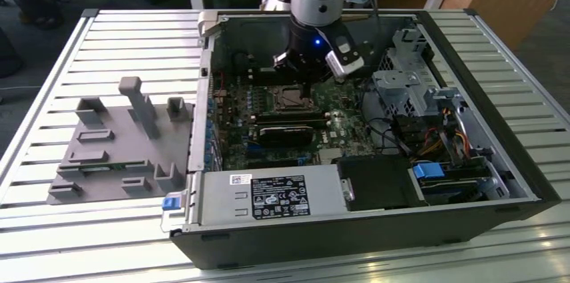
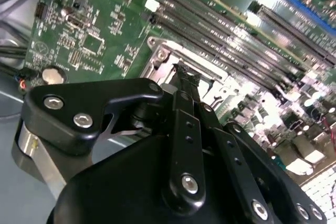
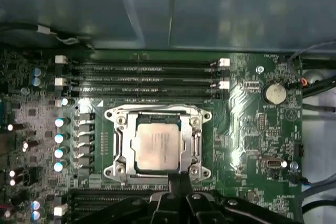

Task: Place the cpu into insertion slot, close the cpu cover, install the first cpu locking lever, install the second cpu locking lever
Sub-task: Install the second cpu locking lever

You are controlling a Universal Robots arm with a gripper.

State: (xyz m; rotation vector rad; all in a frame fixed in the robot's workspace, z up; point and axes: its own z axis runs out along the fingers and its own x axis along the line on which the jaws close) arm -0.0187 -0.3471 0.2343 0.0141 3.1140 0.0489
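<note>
The cpu (image 3: 157, 145) lies flat in the socket on the green motherboard, silvery top up. The cpu cover (image 3: 120, 145), a silvery frame, is down around it, its window showing the chip. My gripper (image 3: 178, 178) is shut with nothing between its fingers, the black tips together at the socket's edge. In the second wrist view the fingertips (image 2: 184, 77) point down at the socket's metal frame (image 2: 160, 55). In the exterior view the gripper (image 1: 308, 86) hangs inside the open computer case just above the socket (image 1: 290, 100). I cannot make out how the locking levers stand.
Memory slots (image 3: 147, 77) run beside the socket. A black block (image 1: 285, 129) lies just in front of it, and a power supply box (image 1: 271, 196) fills the case's near corner. A drive cage (image 1: 405, 89) and cables are on the exterior view's right. A grey fixture (image 1: 116, 143) stands outside the case.
</note>
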